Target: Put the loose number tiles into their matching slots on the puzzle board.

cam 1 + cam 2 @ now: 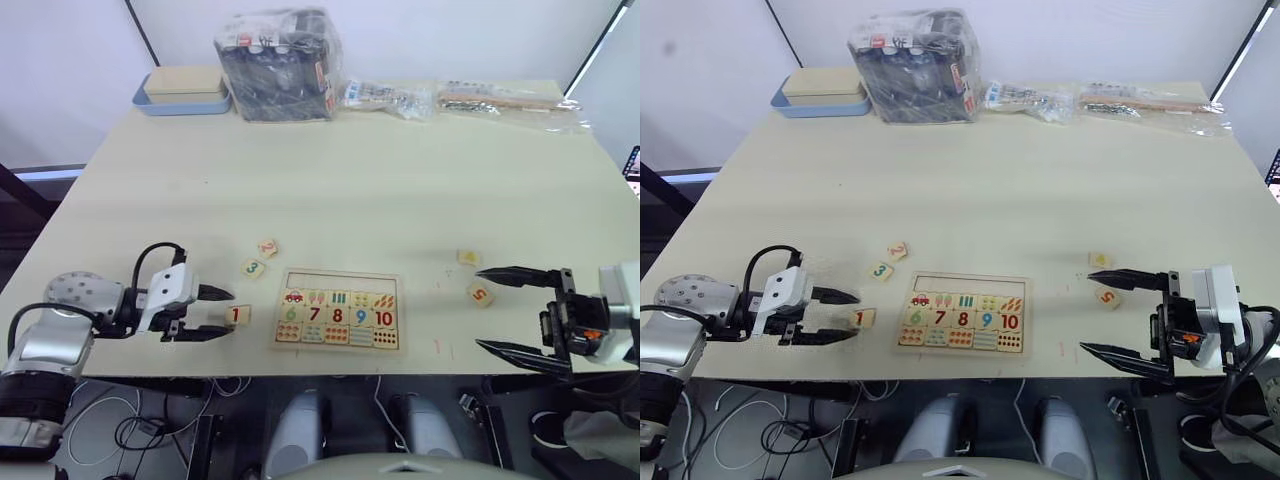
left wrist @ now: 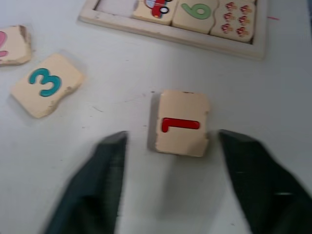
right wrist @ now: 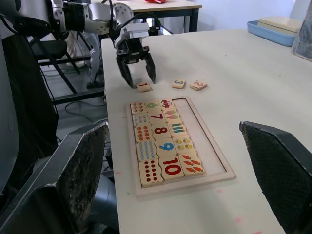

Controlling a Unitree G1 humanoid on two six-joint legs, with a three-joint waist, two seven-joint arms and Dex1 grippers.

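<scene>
Left end effector (image 1: 212, 313) low over the near left part of the surface (image 1: 360, 190), its two black fingers (image 2: 97, 185) spread apart, one on each side of the tile with the red 1 (image 1: 237, 315). Not touching that tile; small gaps on both sides in the left wrist view. Tile 1 lying flat, just left of the puzzle board (image 1: 338, 309). A bit farther back and left of the board, the tile with the teal 3 (image 1: 253, 268), and just behind it the tile with the pink 2 (image 1: 267, 247). Puzzle board flat near the front edge of the surface, between the two arms. Top row of slots along its far side bare. Below that, rows of small picture squares and the printed numbers 6, 7, 8, 9 and 10. Right end effector (image 1: 501, 312) near the front right edge, fingers wide apart, holding nothing. Close to its far finger, the tile with the orange 5 (image 1: 479, 294). A little behind that one, a tile with a yellow digit (image 1: 468, 258), too small to read. Far away at the back of the surface: a pale box on a blue tray (image 1: 183, 92), a big clear bag of dark things (image 1: 279, 64), and two flat clear packets (image 1: 450, 99) lying side by side.
</scene>
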